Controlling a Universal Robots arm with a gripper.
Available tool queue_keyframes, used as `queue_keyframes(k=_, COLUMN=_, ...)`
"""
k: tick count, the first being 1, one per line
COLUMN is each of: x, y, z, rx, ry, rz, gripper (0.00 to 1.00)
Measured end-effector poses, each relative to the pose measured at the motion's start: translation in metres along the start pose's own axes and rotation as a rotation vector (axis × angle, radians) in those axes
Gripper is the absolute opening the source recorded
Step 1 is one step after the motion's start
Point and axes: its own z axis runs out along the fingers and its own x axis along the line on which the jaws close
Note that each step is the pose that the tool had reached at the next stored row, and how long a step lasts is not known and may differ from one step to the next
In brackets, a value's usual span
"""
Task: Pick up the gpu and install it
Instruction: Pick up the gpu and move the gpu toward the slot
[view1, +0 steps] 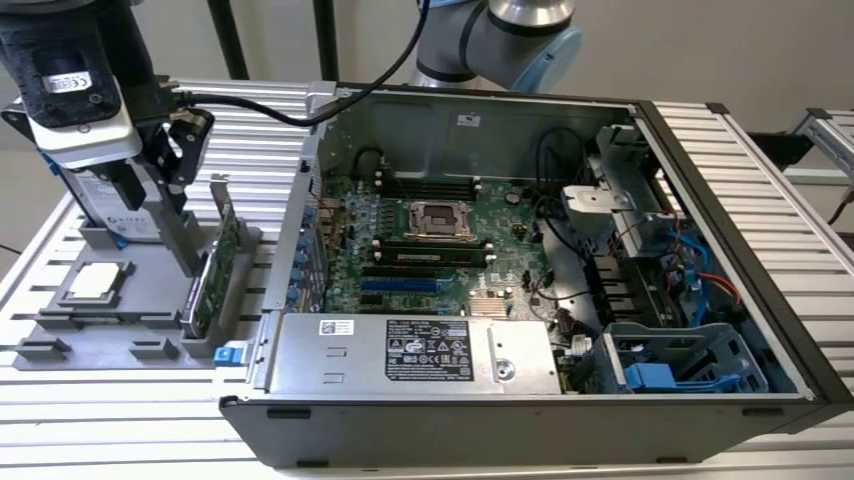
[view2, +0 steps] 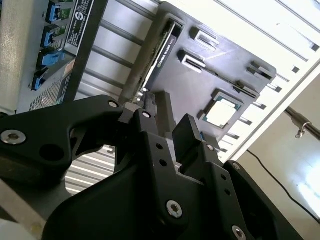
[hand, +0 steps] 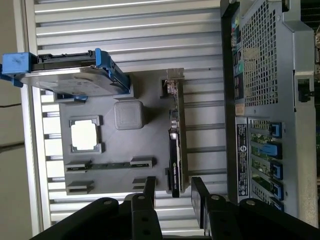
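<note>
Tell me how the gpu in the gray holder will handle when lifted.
Likely stiff: the gpu is a thin flat board with a metal bracket, so it shouldn't flop. Standing on its edge in the gray holder, it could tip if pushed sideways. Its bare circuit side looks fragile.

PSU (view1: 310, 362) labels illegible, no txt readable.
</note>
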Motion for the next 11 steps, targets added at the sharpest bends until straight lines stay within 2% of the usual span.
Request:
queue_keyframes(k=5, x=0.0000, y=-0.0001, z=0.0018, rx=-0.0001, ry=-0.0001, rz=0.000, gripper=1.00)
queue_keyframes(k=11, x=-0.0002, y=-0.0002, z=0.0070, rx=0.0002, ry=0.0001, rz=0.000, gripper=1.00)
